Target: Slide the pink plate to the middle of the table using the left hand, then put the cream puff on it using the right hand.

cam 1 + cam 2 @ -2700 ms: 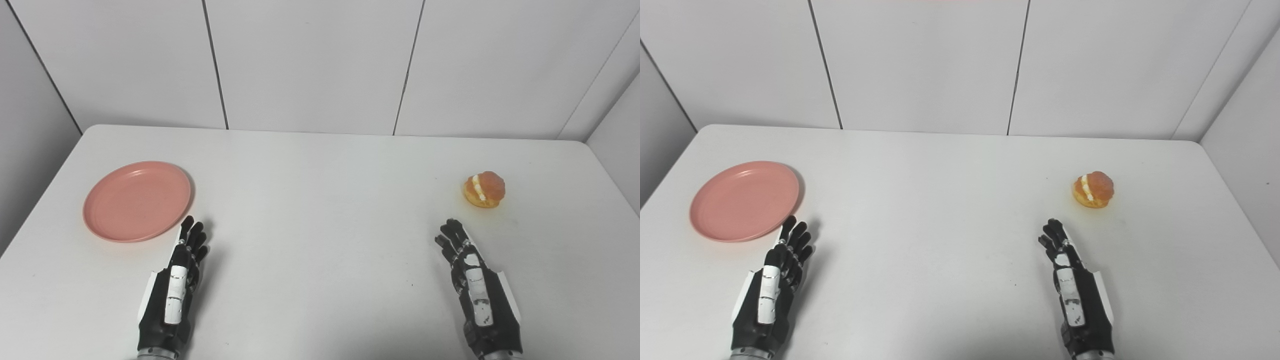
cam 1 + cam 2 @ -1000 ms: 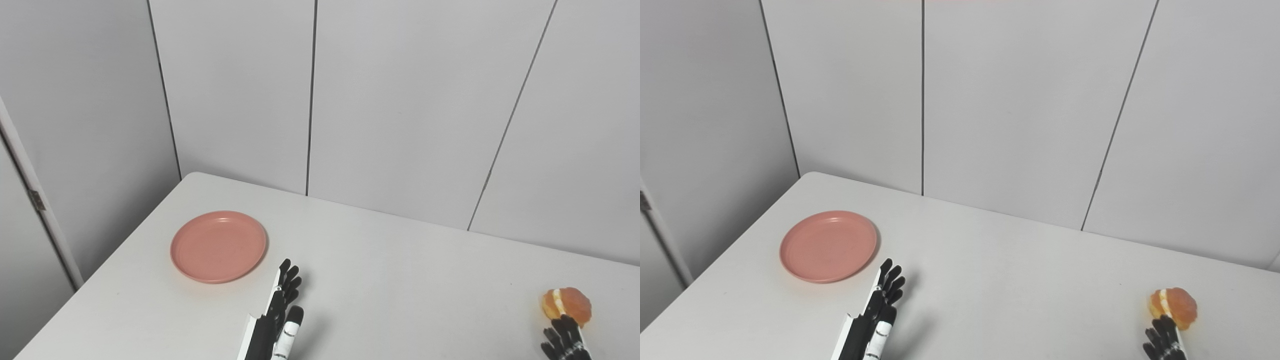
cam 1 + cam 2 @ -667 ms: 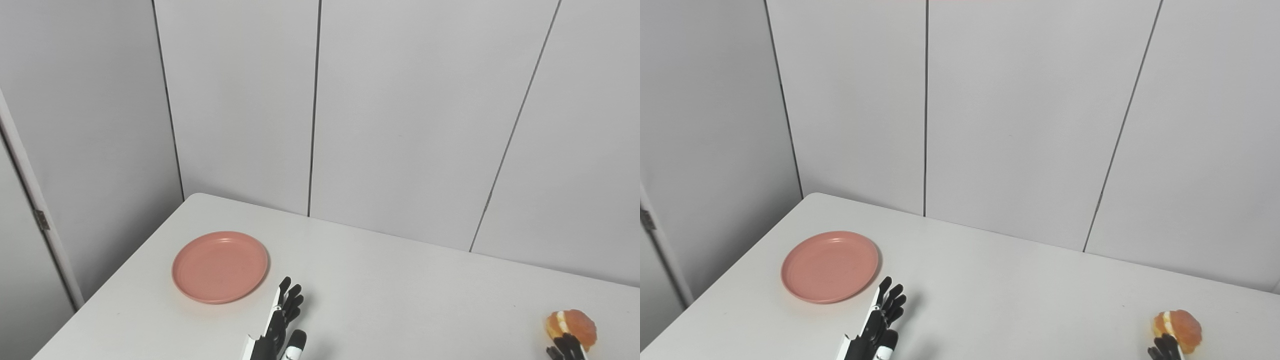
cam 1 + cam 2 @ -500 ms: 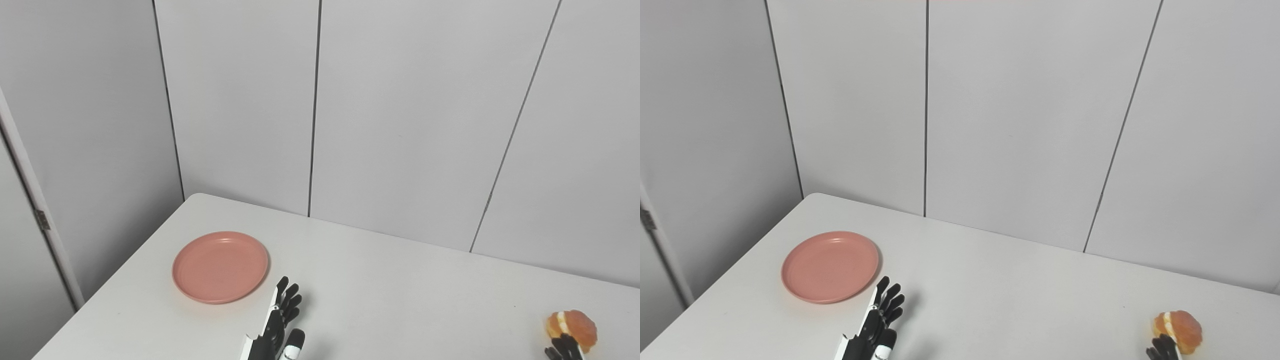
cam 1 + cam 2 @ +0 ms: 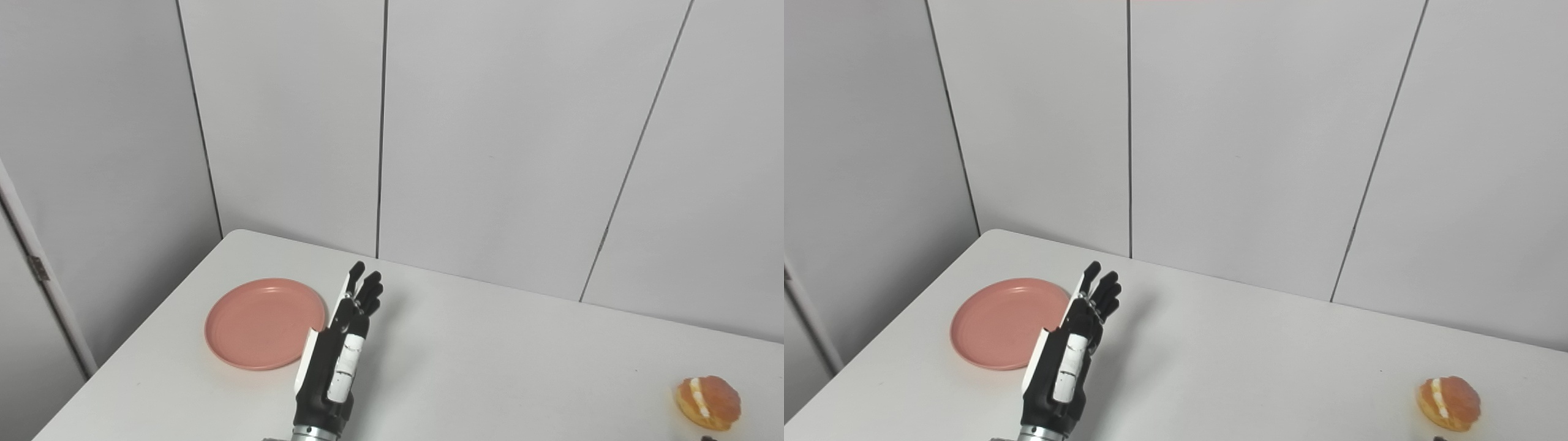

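A white table set against plain grey wall panels. The robot's left hand is raised above the table with its fingers straight, close together and pointing away from the robot; it holds nothing. The pink plate lies flat on the table just to the left of this hand, and the hand's edge overlaps the plate's right rim in both views, so whether they touch cannot be told. The cream puff sits far off to the right of the hand, toward the table's far right corner, well apart from the plate. The right hand is out of view, apart from a dark speck at the bottom edge.

The step in hand looks like the reach for the plate. To do it well, the hand probably needs to cross over to the plate's far left side, lower until the fingers meet the rim, then push rightward in a slow, level stroke. Pressing down on the rim could tip the shallow plate, so the contact should stay low and sideways.
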Controlling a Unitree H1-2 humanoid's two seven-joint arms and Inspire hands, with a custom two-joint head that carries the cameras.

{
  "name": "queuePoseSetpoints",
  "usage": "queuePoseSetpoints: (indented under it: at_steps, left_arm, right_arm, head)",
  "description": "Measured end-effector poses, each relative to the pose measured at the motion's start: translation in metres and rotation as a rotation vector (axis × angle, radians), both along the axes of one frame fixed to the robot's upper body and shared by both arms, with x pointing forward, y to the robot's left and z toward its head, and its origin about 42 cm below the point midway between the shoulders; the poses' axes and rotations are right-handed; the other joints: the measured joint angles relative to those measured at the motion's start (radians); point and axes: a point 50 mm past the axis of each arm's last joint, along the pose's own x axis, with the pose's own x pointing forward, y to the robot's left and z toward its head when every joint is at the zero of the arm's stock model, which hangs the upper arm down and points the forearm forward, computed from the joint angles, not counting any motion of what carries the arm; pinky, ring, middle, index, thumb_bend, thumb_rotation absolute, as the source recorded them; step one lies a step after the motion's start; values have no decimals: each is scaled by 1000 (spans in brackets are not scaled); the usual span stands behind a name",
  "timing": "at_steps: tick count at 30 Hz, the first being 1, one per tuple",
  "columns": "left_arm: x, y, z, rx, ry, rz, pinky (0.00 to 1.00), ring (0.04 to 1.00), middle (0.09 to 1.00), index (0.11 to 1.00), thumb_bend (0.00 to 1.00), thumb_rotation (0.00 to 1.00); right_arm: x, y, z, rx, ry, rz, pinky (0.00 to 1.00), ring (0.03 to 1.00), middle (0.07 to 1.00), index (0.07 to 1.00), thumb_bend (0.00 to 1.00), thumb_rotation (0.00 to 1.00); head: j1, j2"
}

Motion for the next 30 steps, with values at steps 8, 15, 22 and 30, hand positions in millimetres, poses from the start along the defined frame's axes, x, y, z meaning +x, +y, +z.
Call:
queuePoseSetpoints:
  at_steps: [8, 15, 22, 30]
  left_arm:
    - [26, 42, 43, 60, -60, 74, 936, 916, 920, 922, 866, 951]
    - [49, 84, 58, 130, -84, 165, 959, 916, 914, 898, 924, 952]
    - [65, 149, 53, 205, -38, 288, 966, 915, 901, 890, 939, 965]
    - [79, 187, 59, 188, -32, 312, 986, 923, 891, 880, 941, 948]
  right_arm:
    - [-3, 5, -1, 2, 22, -35, 948, 894, 914, 930, 713, 1000]
    - [-3, 6, -1, 8, 30, -33, 906, 867, 883, 909, 743, 1000]
    - [-4, 4, -2, 11, 34, -37, 908, 868, 889, 913, 765, 1000]
    - [-4, 3, -2, 14, 37, -35, 924, 873, 895, 926, 751, 1000]
  head:
    - [-11, 8]
    - [-6, 15]
    - [0, 20]
    - [6, 26]
